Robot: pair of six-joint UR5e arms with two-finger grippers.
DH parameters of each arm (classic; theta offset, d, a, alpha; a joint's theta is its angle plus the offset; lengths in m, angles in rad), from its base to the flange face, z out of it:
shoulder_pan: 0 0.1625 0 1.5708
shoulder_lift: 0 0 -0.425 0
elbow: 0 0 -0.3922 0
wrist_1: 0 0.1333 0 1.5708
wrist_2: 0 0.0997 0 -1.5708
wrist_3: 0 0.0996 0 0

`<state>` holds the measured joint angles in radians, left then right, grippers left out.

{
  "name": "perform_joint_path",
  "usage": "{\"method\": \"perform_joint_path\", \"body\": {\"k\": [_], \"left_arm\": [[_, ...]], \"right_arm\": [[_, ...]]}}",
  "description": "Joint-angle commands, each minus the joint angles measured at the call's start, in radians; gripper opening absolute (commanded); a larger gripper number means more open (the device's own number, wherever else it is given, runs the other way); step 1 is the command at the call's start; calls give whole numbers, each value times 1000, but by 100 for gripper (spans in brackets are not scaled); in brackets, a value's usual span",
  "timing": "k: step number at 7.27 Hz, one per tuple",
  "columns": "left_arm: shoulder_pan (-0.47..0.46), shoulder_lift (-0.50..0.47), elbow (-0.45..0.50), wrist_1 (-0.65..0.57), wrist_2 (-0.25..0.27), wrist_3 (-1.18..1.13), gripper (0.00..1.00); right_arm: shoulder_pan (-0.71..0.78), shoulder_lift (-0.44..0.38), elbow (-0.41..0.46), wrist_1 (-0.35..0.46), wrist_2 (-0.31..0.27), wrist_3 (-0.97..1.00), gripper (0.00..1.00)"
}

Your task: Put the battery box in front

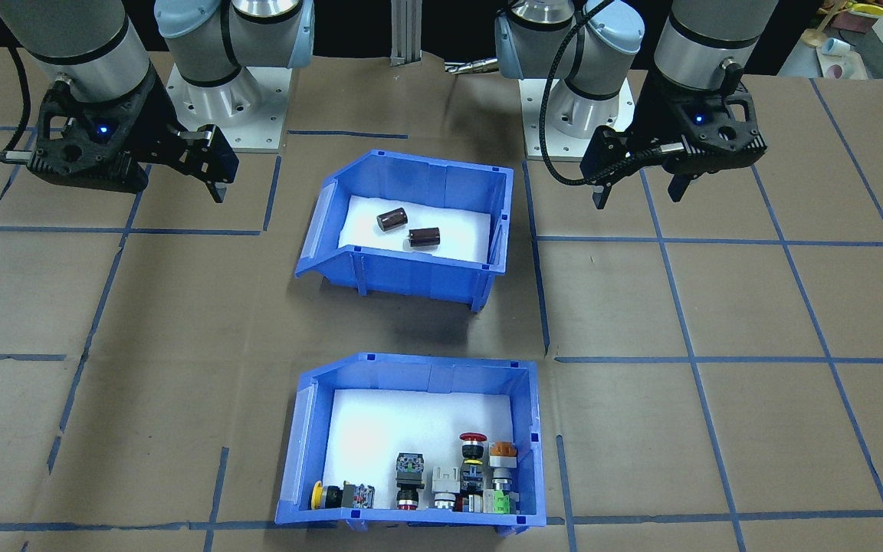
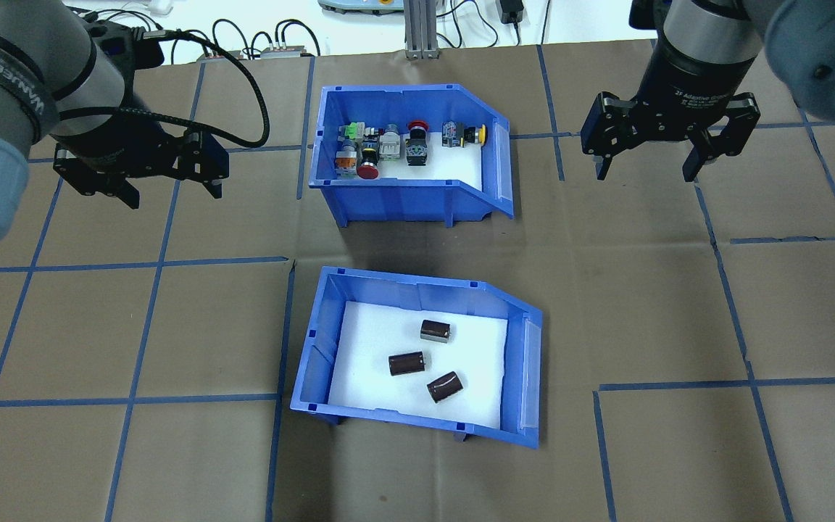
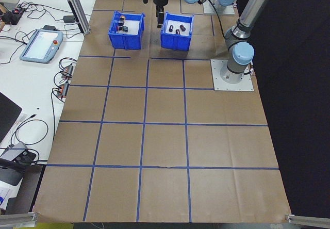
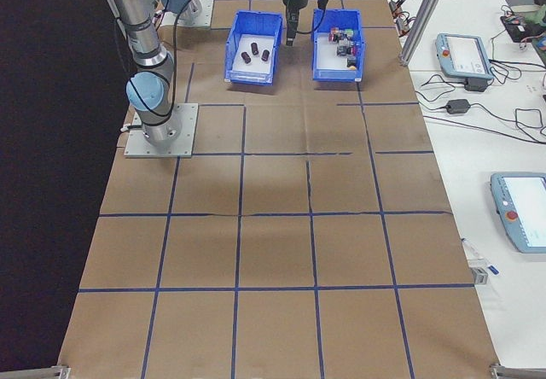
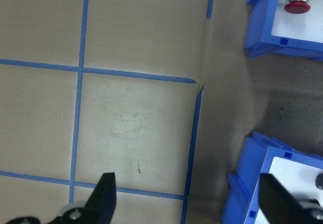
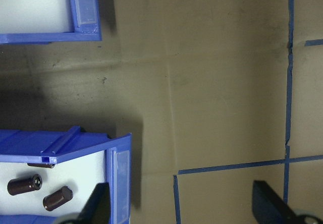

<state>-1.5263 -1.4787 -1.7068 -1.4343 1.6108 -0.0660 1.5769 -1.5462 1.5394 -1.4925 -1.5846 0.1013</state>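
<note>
While both claws hang spread and empty, the battery box (image 2: 417,355) sits between the left gripper (image 2: 171,190) and right gripper (image 2: 646,172), nearer the robot.

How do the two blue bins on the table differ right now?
The battery box holds three dark cylinders lying loose on white foam; the button bin holds colourful push-buttons and switches clustered along one wall. The battery box sits nearer the robot, the button bin farther off. The battery box is slightly skewed to the tape grid; the button bin looks squarer. Both are blue, foam-lined, with a cut-away side.

brown table cover (image 2: 417,246), blue tape grid (image 2: 149,261)
</note>
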Motion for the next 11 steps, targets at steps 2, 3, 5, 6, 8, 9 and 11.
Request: {"method": "perform_joint_path", "body": {"k": [2,3,5,6,8,9,11], "left_arm": [[0,1,1,0,0,0,99],[0,1,1,0,-3,-1,99],[-2,11,-1,-2,-3,-1,99],[-5,33,1,-3,1,-1,99],[-6,40,-8,-3,-2,-1,99],[-6,44,-20,-15,0,3,99],[-24,52,-77,-18,-61,-1,99]], "right_arm": [[0,0,1,0,0,0,100],[0,0,1,0,0,0,100],[0,1,1,0,0,0,100],[0,1,1,0,2,0,100],[0,1,-5,0,-11,0,100],[2,1,-11,0,-9,1,100],[3,3,-15,-5,0,-59,100]]}}
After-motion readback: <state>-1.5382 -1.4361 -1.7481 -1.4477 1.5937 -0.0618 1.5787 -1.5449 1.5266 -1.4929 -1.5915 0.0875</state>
